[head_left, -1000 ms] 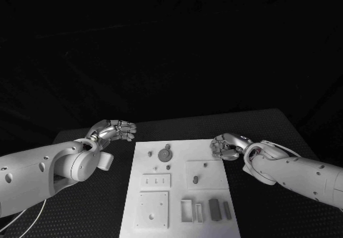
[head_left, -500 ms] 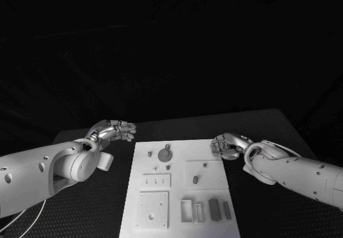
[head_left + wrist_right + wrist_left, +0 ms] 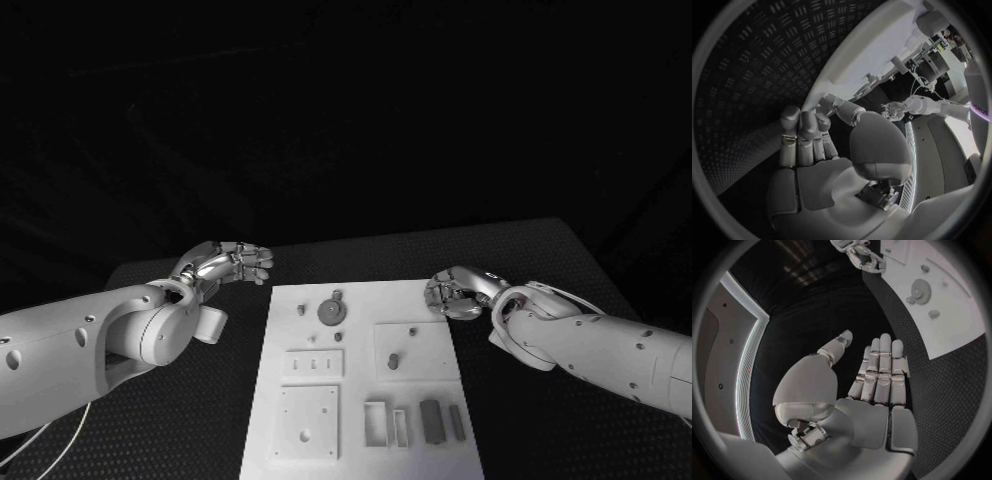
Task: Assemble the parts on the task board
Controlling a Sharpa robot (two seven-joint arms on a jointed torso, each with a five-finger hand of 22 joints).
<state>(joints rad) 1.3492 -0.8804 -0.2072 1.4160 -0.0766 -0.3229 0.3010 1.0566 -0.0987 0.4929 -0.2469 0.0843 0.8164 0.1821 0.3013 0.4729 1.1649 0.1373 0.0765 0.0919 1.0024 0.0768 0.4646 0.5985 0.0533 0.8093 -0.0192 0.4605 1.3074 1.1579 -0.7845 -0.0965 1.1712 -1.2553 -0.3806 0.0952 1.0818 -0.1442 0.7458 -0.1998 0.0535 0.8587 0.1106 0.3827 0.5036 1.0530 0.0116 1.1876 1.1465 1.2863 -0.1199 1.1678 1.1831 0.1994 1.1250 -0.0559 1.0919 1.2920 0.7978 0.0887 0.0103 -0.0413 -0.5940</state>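
**Both hands empty beside the board**

A black table [image 3: 548, 260] with a ribbed, patterned top fills the scene before us, dark all around it. The task board [image 3: 361, 400] lies in the middle of the table, a long white plate running from the near edge toward the far one. On it we see the parts: a round toothed disc [image 3: 333, 313] near the board's far edge, with a small peg [image 3: 302, 310] just beside it toward the left edge, and a dark oval piece [image 3: 394, 363] in a square block nearer the middle. Close to the board's near edge stand several upright rectangular pieces [image 3: 430, 420] side by side, and a flat square plate [image 3: 309, 422] sits at the near left corner.

The left hand [image 3: 231, 262] hovers over the table off the board's far left corner, apart from the board. In the left wrist view its fingers [image 3: 879, 370] lie straight and pressed side by side, thumb standing off, nothing in the palm (we count it as unclasped and empty).

The right hand [image 3: 459, 294] hangs at the board's far right corner, just beside its right edge. From the right wrist view its fingers [image 3: 804, 135] curl in together over the table, the thumb bent apart from them, holding nothing; whether the fingertips touch the board's edge we cannot tell.
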